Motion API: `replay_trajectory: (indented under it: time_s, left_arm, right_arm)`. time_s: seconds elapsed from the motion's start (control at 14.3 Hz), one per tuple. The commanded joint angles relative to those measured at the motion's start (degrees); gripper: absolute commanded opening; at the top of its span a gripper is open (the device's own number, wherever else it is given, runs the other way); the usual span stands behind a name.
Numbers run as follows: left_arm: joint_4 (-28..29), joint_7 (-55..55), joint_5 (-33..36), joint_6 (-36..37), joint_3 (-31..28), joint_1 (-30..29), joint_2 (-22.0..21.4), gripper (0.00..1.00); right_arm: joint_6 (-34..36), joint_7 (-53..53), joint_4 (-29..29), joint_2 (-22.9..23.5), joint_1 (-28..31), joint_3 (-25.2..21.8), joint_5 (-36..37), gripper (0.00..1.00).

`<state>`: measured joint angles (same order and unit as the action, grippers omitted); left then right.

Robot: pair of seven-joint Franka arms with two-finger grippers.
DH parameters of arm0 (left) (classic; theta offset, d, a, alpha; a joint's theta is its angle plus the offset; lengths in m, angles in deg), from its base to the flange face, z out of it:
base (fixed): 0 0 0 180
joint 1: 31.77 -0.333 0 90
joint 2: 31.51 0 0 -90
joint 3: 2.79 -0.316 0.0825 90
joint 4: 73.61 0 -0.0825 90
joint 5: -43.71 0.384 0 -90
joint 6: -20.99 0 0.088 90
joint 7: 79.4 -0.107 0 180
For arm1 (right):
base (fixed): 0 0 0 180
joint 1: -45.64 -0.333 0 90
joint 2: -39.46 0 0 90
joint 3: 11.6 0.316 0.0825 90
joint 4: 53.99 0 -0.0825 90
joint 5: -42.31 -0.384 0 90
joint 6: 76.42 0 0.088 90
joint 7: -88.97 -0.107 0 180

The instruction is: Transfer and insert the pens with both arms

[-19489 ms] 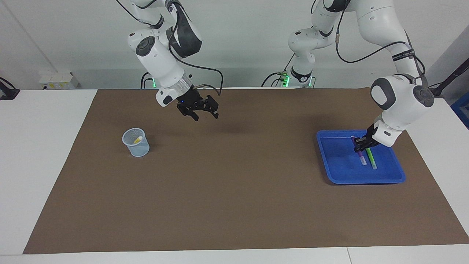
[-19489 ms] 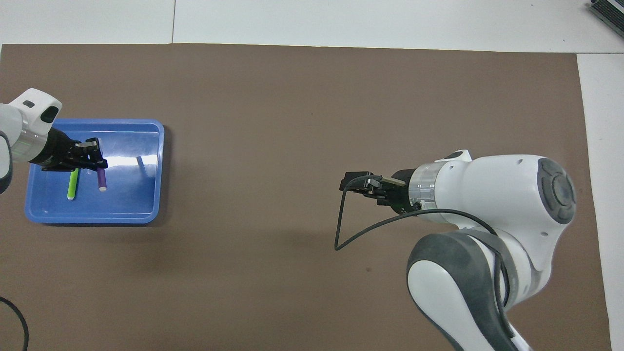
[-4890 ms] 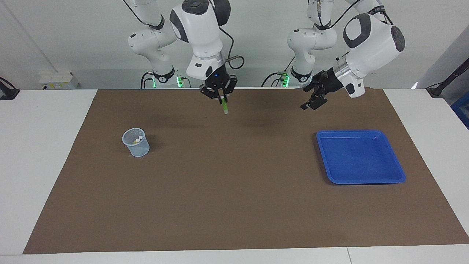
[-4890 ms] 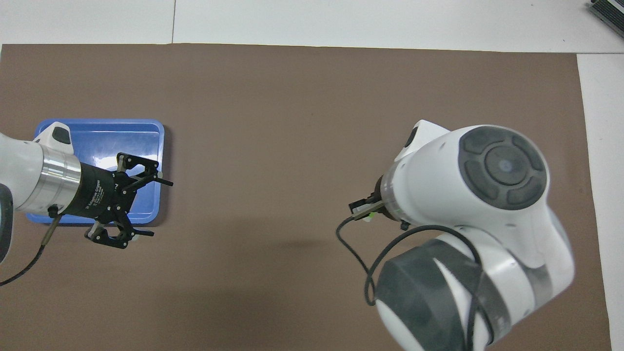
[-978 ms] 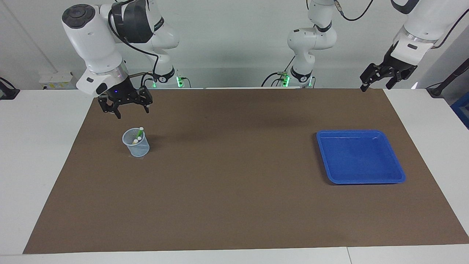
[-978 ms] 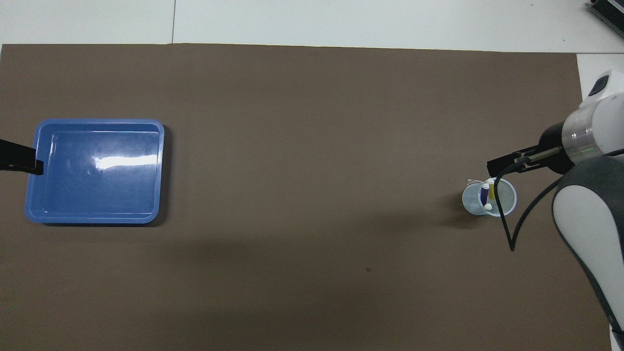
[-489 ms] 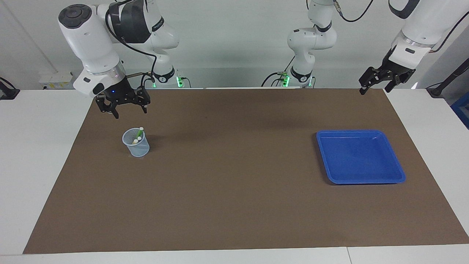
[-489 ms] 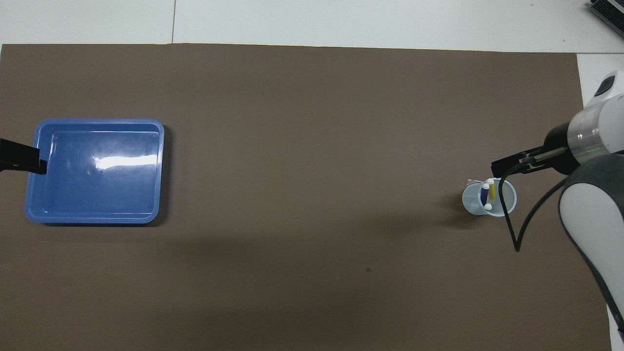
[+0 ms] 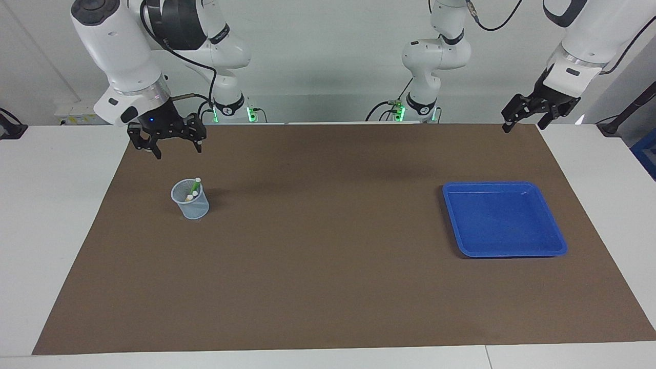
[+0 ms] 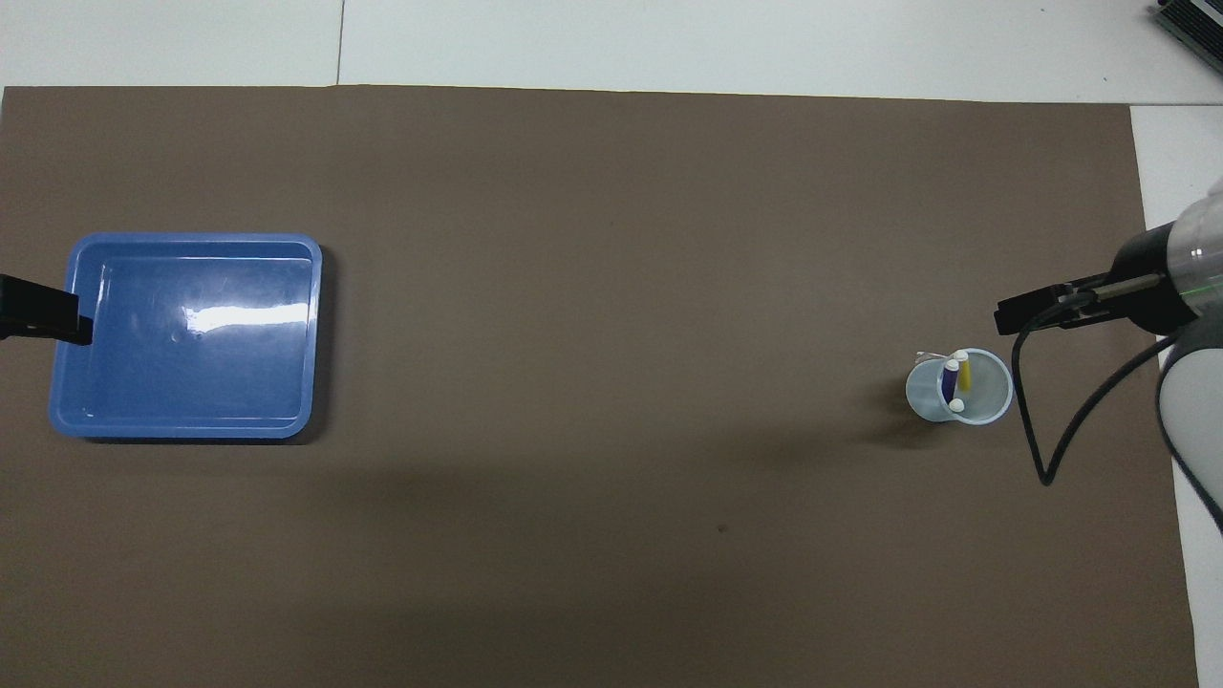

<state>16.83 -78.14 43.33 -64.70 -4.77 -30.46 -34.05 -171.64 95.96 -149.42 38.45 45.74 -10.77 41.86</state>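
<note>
A clear plastic cup (image 9: 190, 202) (image 10: 958, 390) stands on the brown mat toward the right arm's end of the table. All three pens stand in it, pale caps up: the green pen (image 9: 195, 185) leans out over the rim, and the purple pen (image 10: 948, 381) and yellow pen (image 10: 964, 376) show from above. My right gripper (image 9: 176, 150) (image 10: 1020, 316) hangs open and empty above the mat, beside the cup and off toward the mat's edge. Over the mat's corner at the left arm's end, my left gripper (image 9: 523, 125) (image 10: 57, 321) is raised, open and empty.
A blue tray (image 9: 505, 225) (image 10: 191, 382) lies on the mat (image 9: 328, 266) toward the left arm's end, nothing in it. The bases of my two arms (image 9: 434, 56) stand at the robots' edge of the table. White tabletop borders the mat.
My right gripper has lifted and drawn away from the cup toward the right arm's end. The left gripper has risen and opened. The pens stay in the cup.
</note>
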Motion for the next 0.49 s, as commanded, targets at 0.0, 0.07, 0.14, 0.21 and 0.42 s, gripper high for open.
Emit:
replay_trajectory:
  time_s: [0.0,0.07,0.14,0.21,0.42]
  left_arm:
    - [1.67,-0.65,1.17,-1.15,-1.97,2.20,-1.16,1.00]
    - [1.67,-0.65,1.17,-1.15,-2.07,2.29,-1.16,1.00]
    - [1.50,-0.65,1.17,-1.15,-2.07,2.38,-1.24,1.00]
    - [1.58,-0.65,1.17,-1.15,-2.07,2.38,-1.33,1.00]
    - [1.67,-0.65,1.17,-1.15,-2.07,2.38,-1.51,1.00]
  right_arm:
    - [1.36,-0.66,1.56,0.66,0.69,-0.64,-0.78,1.00]
    - [1.45,-0.66,1.56,0.57,0.69,-0.74,-0.86,1.00]
    - [1.45,-0.66,1.56,0.48,0.69,-0.74,-1.30,1.00]
    - [1.45,-0.75,1.47,0.39,0.69,-0.74,-1.39,1.00]
    - [1.54,-0.75,0.68,-0.04,0.69,-0.74,-1.39,1.00]
